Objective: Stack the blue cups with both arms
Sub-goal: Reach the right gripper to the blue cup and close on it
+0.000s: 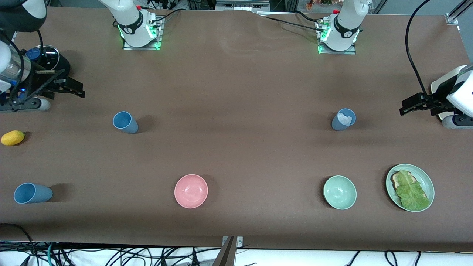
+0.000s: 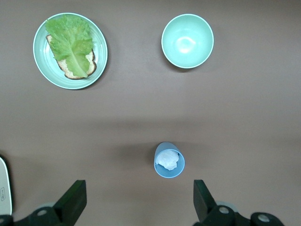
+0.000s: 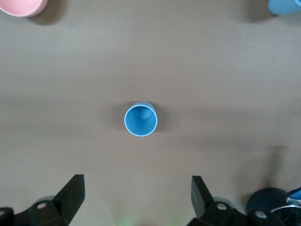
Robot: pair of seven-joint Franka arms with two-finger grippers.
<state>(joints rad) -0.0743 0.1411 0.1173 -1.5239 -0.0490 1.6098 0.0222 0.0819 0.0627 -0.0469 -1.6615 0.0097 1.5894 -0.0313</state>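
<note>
Three blue cups stand upright on the brown table. One cup (image 1: 125, 122) (image 3: 140, 119) is empty. It is in line with my right gripper (image 1: 75, 90) (image 3: 136, 197), which hangs open over the table edge at the right arm's end, holding nothing. A second empty cup (image 1: 32, 193) (image 3: 284, 5) stands nearer the front camera. The third cup (image 1: 343, 119) (image 2: 169, 173) has something white and crumpled inside. My left gripper (image 1: 406, 105) (image 2: 138, 200) hangs open over the left arm's end, pointing at that cup, with nothing between its fingers.
A pink bowl (image 1: 191, 191) (image 3: 21, 5) and a green bowl (image 1: 340, 192) (image 2: 187, 41) sit near the front edge. Beside the green bowl is a green plate (image 1: 421, 173) (image 2: 99, 56) with bread and lettuce. A yellow fruit (image 1: 13, 137) lies at the right arm's end.
</note>
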